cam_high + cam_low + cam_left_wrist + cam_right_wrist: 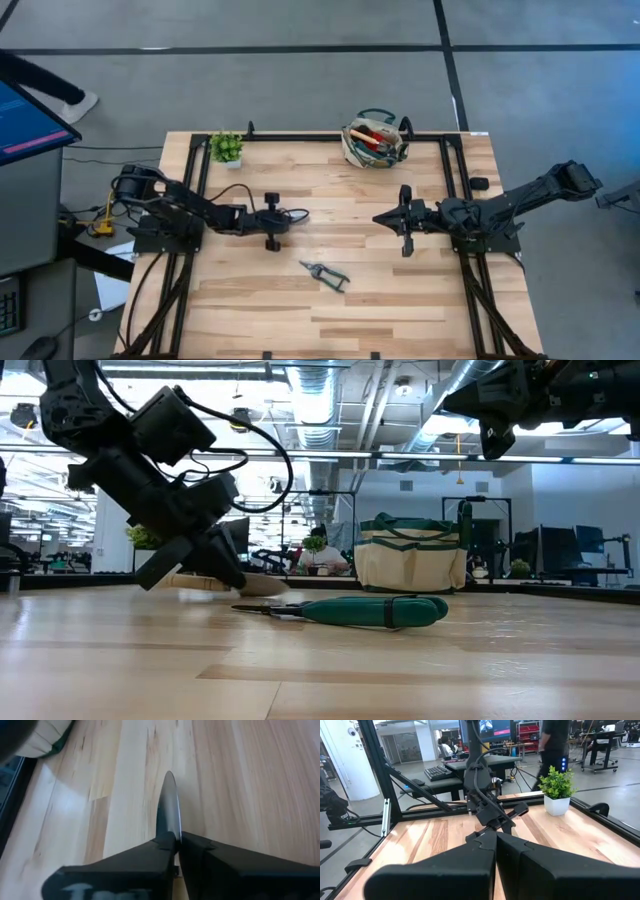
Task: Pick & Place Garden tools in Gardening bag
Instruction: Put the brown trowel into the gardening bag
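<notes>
My left gripper (300, 214) is at the table's left middle, slanting down and shut on a garden tool whose grey, pointed metal blade (169, 805) sticks out past the fingertips. The wooden handle of that tool shows behind the fingers. Green-handled pruners (325, 273) lie flat on the table nearer the front. The beige gardening bag (375, 140) with green trim stands at the far edge, with tools inside. My right gripper (382, 217) hovers shut and level at the right middle, touching nothing. My left gripper pinches the tool's metal blade at its rear part (173, 833) between the two fingers. The fingers (145, 855) slant down from the table's left and lie along the blade. The blade stands on edge, pointing toward the table's right, low at the tabletop (262, 586).
A small green potted plant (226, 148) stands at the far left corner. Black frame rails (455, 200) run along the table's left, right and far sides. Bare wood lies between the two grippers and along the near edge.
</notes>
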